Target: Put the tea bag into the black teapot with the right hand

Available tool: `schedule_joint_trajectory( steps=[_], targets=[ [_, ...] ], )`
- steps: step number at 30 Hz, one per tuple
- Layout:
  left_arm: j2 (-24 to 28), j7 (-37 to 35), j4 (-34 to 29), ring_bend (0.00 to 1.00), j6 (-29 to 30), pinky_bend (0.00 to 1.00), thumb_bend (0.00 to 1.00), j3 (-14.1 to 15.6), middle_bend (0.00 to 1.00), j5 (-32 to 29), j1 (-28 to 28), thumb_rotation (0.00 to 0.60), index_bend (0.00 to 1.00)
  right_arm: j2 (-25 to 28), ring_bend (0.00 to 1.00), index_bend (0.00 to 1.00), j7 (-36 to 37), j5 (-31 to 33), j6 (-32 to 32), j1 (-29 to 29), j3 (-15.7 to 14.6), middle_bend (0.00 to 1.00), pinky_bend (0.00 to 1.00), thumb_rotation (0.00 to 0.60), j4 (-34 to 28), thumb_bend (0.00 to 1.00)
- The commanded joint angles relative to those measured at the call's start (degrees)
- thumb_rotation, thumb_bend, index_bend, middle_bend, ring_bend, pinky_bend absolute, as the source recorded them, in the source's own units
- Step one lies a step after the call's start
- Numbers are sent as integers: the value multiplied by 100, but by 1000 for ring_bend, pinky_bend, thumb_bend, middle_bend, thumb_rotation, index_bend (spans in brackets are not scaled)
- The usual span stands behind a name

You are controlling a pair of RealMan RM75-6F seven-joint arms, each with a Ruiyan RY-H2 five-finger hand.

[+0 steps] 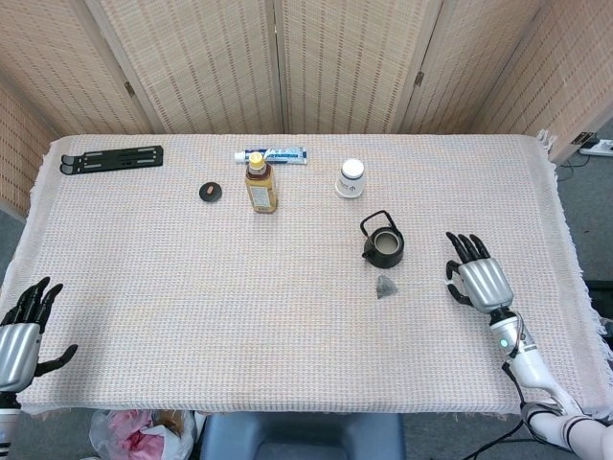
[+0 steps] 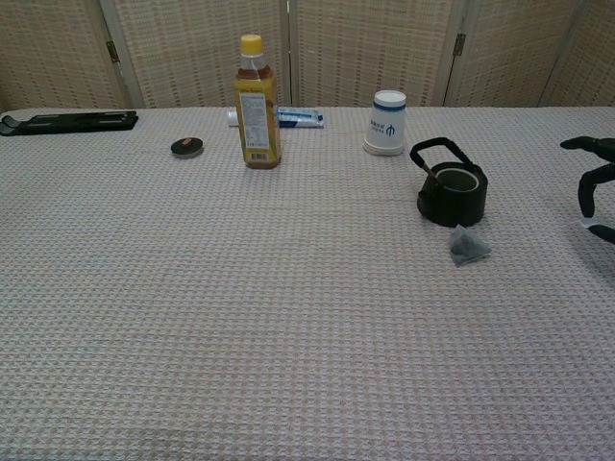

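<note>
Only the head view shows the left hand (image 1: 19, 335), fingers spread and holding nothing, at the surface's (image 1: 287, 316) near edge. The tea bag (image 1: 386, 287) lies just before the teapot (image 1: 385, 247). The right hand (image 1: 476, 278) hovers spread, empty; the chest view catches only its fingertips (image 2: 594, 182).

Before me stands a table (image 1: 287, 335) under a pale woven cloth; behind it, folding woven screens (image 1: 335, 62); grey floor (image 1: 584, 206) beside it.

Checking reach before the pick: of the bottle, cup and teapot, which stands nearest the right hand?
The black teapot, just beyond the tea bag; the right hand is beside it, while cup and bottle stand farther back.
</note>
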Motion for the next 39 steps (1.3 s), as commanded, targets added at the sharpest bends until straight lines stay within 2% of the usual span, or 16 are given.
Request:
schedule_joint_trajectory(
  steps=[1, 14, 23, 33, 39],
  targets=[
    [14, -21, 0, 28, 7, 253, 260, 2, 0, 8, 4, 600, 0, 169, 0, 571, -247, -22, 142, 93, 119, 0, 0, 600, -351, 300],
    [84, -185, 14, 28, -11, 253, 260, -5, 0, -2, 8, 600, 0, 773, 0, 572, -1338, 25, 247, 507, 592, 0, 0, 600, -1804, 300],
    [93, -227, 35, 28, -93, 253, 260, -41, 0, -93, -27, 600, 0, 1216, 0, 572, -2045, 264, -41, 936, 1026, 0, 0, 600, -2902, 304],
    [128, -321, 57, 28, -114, 253, 260, -85, 0, -163, -38, 600, 0, 1468, 0, 572, -2279, 629, -125, 1231, 1459, 0, 0, 600, -3484, 309],
    [129, -326, 58, 27, -167, 253, 260, -91, 0, -223, -49, 600, 0, 1483, 0, 572, -2337, 988, -405, 1412, 1578, 0, 0, 600, -3451, 309]
  ],
)
